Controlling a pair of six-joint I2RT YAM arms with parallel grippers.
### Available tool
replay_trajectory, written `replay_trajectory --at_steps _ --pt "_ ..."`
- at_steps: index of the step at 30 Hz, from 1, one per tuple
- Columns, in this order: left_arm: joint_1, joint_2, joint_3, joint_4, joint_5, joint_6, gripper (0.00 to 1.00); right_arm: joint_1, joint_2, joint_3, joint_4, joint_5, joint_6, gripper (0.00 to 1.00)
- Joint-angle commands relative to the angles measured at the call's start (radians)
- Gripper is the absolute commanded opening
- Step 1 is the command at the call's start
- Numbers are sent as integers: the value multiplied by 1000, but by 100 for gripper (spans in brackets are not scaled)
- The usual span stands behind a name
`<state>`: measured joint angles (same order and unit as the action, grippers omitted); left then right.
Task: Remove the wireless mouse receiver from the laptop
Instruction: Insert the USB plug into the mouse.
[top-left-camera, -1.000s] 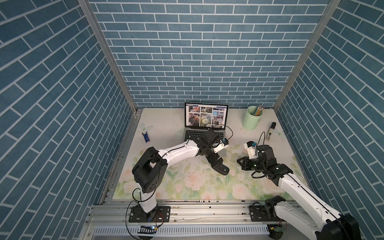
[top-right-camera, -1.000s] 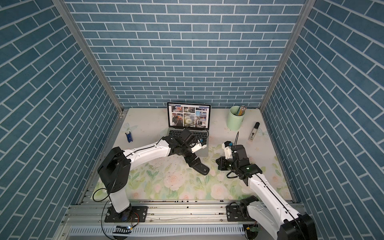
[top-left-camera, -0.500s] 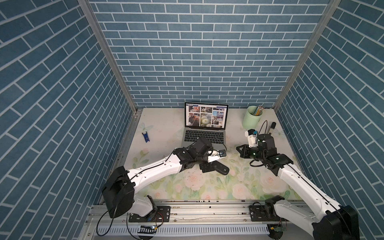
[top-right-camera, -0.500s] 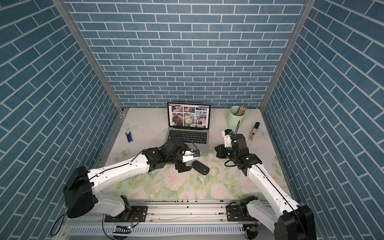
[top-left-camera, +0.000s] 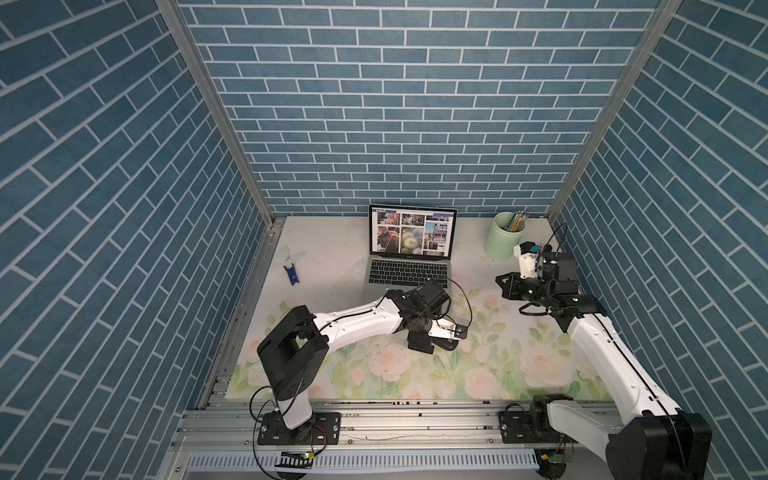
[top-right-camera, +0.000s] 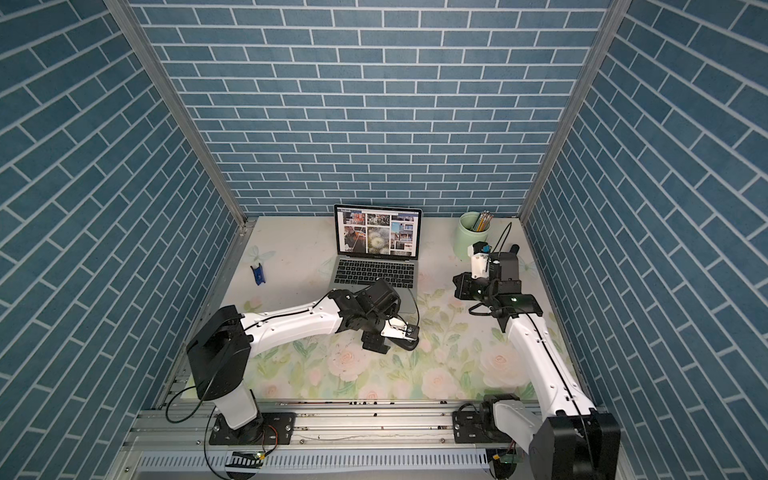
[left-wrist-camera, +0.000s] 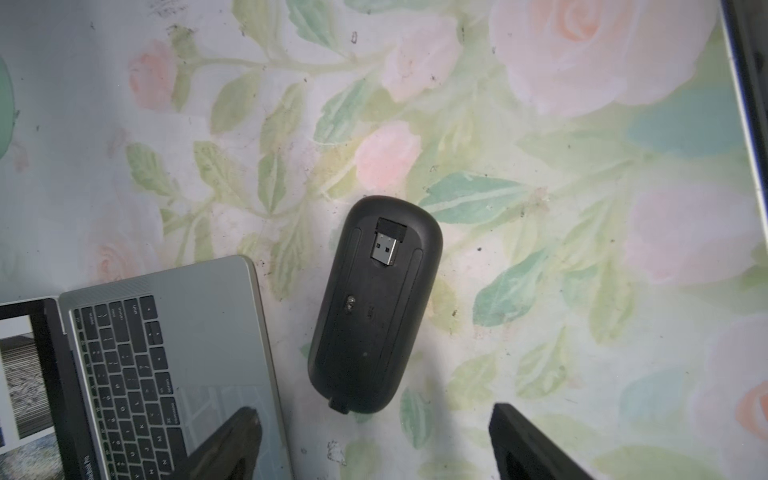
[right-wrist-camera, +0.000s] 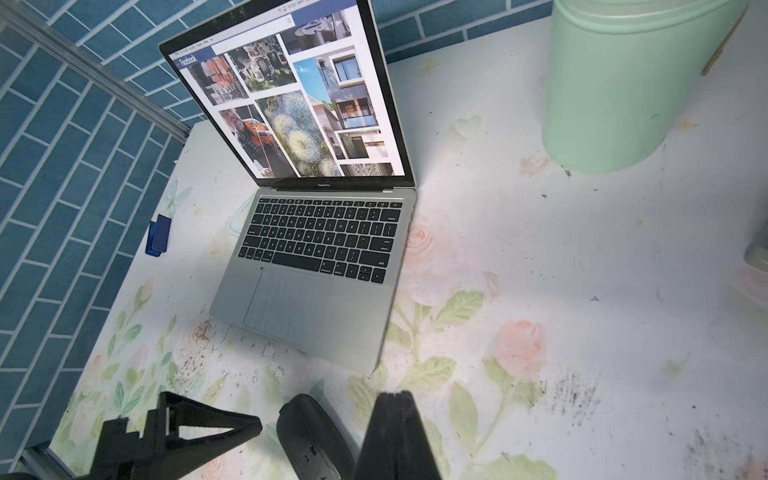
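**Item 1. Left claw** (left-wrist-camera: 373, 411): released. Its fingers (left-wrist-camera: 232, 444) are spread wide with nothing between them. It hovers low over the desk (left-wrist-camera: 582, 216), one finger above the front corner of the laptop (left-wrist-camera: 208, 324), the other above bare desk.

**Item 2. Mouse** (left-wrist-camera: 374, 324): black, oval, belly-up on the desk. It lies just ahead of the left claw and just beside the laptop's corner, not touching it.

**Item 3. Wireless mouse receiver** (left-wrist-camera: 387, 243): lies in the recess of the mouse's underside, black cap toward the mouse's end, silver plug bare. Whether it is pushed fully home cannot be told. It is too small to make out in the top views.

**Item 4. Laptop, further note:** open, screen lit with a grid of photos. The side edge facing the right wrist view shows no stub.

**Item 5. Right claw** (right-wrist-camera: 395, 401): clenched, nothing seen in it. It is held above the desk to the laptop's right, near the green cup (right-wrist-camera: 636, 91) of pencils (top-left-camera: 517, 220), apart from the mouse.

**Item 6. Blue clip** (right-wrist-camera: 158, 235): on the desk at the laptop's far side, well apart.

**Status (judged):** the receiver is out of the laptop and parked in the mouse, so removal looks done.

**Next move (judged):** bring the left claw to the mouse and close it there.
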<state>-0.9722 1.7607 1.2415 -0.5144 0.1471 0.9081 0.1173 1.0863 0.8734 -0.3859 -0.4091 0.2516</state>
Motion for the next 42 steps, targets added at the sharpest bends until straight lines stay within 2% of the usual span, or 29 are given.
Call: replay_trajectory --at_steps 1,15,42 --pt "0 28 6 -13 19 44 91 -14 -10 2 -32 -34 -49 0" --pt "13 186 84 14 25 83 90 -42 0 -13 -42 -16 -56 0" --pt "28 275 198 -49 59 70 90 -71 9 -44 -29 -39 -68 0"
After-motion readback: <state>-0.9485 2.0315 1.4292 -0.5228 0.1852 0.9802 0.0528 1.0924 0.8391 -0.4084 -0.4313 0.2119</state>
